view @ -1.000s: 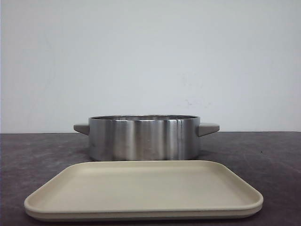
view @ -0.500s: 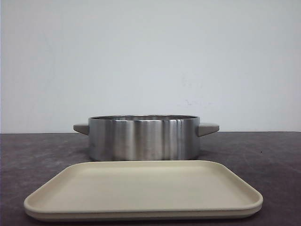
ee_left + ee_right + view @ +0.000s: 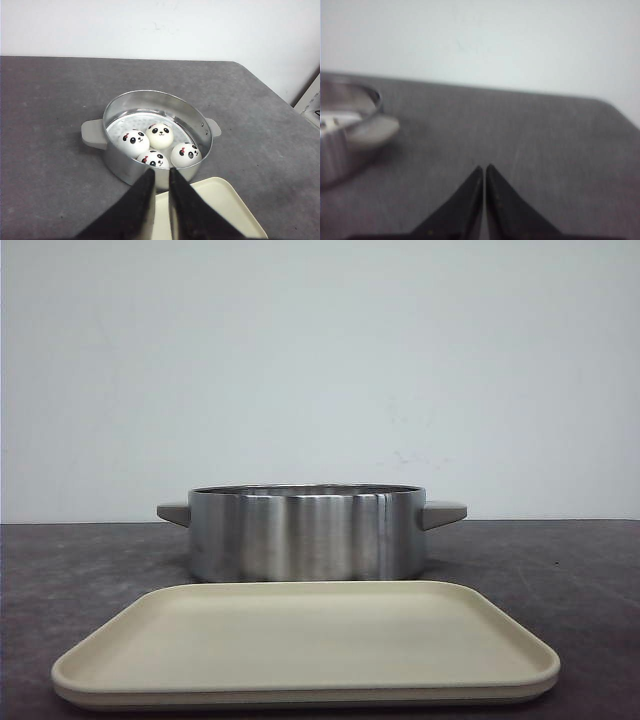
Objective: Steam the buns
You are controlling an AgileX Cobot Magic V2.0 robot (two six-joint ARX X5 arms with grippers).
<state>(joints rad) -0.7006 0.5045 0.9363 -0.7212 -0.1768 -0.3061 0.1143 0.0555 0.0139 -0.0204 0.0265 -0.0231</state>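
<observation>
Four white panda-face buns lie inside the steel steamer pot [image 3: 116, 161]: one on the left [image 3: 133, 142], one at the far side [image 3: 160, 135], one nearest me [image 3: 155, 159], one on the right [image 3: 186, 154]. In the front view the pot [image 3: 305, 535] hides them. My left gripper [image 3: 161, 172] is held high, short of the pot and pointing toward it, its jaws a narrow gap apart and empty. My right gripper [image 3: 484, 167] is shut and empty above bare table, to the right of the pot [image 3: 340, 145]. Neither gripper shows in the front view.
A beige rectangular tray [image 3: 300, 640] lies in front of the pot with nothing on it; it also shows in the left wrist view [image 3: 225, 205]. The pot has two grey side handles [image 3: 443, 512]. The table is dark grey, with a white wall behind it.
</observation>
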